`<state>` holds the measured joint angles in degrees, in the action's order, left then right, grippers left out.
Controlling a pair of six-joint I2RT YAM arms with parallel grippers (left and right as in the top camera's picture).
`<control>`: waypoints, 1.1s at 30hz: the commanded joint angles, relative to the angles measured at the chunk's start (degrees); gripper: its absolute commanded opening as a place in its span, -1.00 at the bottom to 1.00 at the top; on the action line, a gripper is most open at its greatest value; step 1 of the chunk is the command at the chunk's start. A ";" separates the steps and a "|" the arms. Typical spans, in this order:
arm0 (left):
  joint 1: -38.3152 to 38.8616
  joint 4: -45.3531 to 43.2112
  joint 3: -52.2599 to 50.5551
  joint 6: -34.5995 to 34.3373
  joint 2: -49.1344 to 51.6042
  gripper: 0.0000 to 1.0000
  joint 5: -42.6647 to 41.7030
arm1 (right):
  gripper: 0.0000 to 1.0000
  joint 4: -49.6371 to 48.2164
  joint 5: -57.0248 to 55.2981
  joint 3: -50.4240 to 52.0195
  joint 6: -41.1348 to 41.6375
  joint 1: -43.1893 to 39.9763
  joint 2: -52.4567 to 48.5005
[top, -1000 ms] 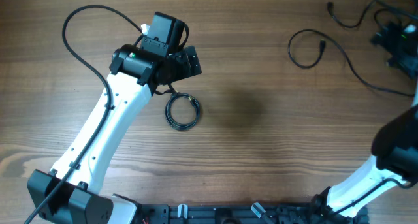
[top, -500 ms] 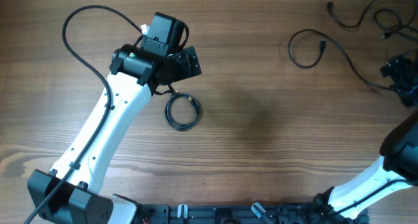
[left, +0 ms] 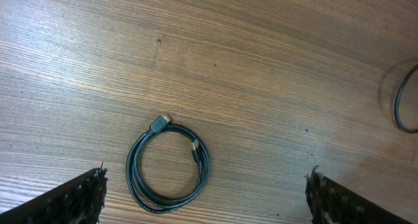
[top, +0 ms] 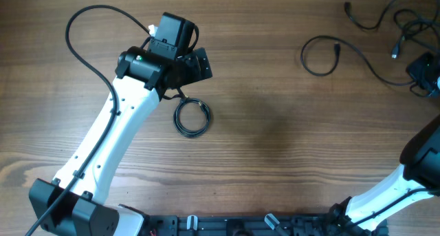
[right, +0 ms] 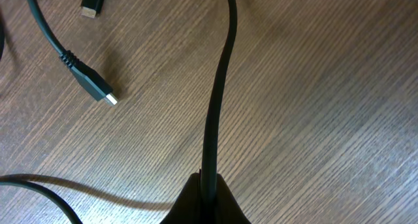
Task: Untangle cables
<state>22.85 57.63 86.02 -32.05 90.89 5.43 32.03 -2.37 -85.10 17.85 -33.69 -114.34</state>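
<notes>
One cable strand (right: 219,87) clenched in right pincer (right: 208,192) (tips cropped), left pincer (left: 209,194) released above coil (left: 204,172).

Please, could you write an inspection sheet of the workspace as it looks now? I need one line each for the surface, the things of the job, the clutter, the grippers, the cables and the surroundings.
Surface: wooden table, bare wood, no spill or damage visible.
Job's things: coiled cable lies flat at the left. The loose strands are spread out at the far right, with their plug ends showing.
Clutter: nothing seen.
Grippers: left gripper is open above the coiled cable and holds nothing. The right gripper is shut on one strand.
Cables: the left arm's own thicker cable loops over the table, apart from the coiled cable.
Surroundings: nothing seen beyond the table.
</notes>
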 commanded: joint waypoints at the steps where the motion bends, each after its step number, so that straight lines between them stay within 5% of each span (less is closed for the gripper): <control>1: -0.20 -0.17 0.44 -0.15 0.42 1.00 -0.50 | -0.91 0.24 -5.16 -1.20 1.33 0.24 -0.61; 6: -0.20 -0.17 0.44 -0.13 0.42 1.00 -0.50 | -0.91 5.33 -23.56 -1.20 8.79 -0.33 -0.61; 10: -0.20 -0.17 0.44 -0.13 0.42 1.00 -0.50 | -0.84 2.38 -12.72 -1.18 5.11 -0.66 -0.61; 13: -0.20 -0.17 0.44 -0.13 0.42 1.00 -0.50 | 0.63 1.46 -4.74 -1.18 4.83 -0.61 -0.61; 14: -0.20 -0.17 0.44 -0.13 0.42 1.00 -0.50 | 0.96 1.62 -3.15 -1.20 4.31 -0.61 -0.59; 22: -0.20 -0.15 0.44 -0.13 0.42 1.00 -0.50 | 1.00 11.50 3.96 -1.20 9.29 -0.61 12.79; 27: -0.20 -0.15 0.44 -0.15 0.42 1.00 -0.52 | 0.98 22.53 18.25 1.49 9.14 1.14 15.39; 33: -0.20 -0.15 0.44 -0.15 0.42 1.00 -0.50 | 0.96 9.73 22.05 14.40 1.36 15.63 15.28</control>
<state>22.85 57.49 86.02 -32.05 90.89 5.43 44.62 16.40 -74.30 23.09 -24.05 -98.74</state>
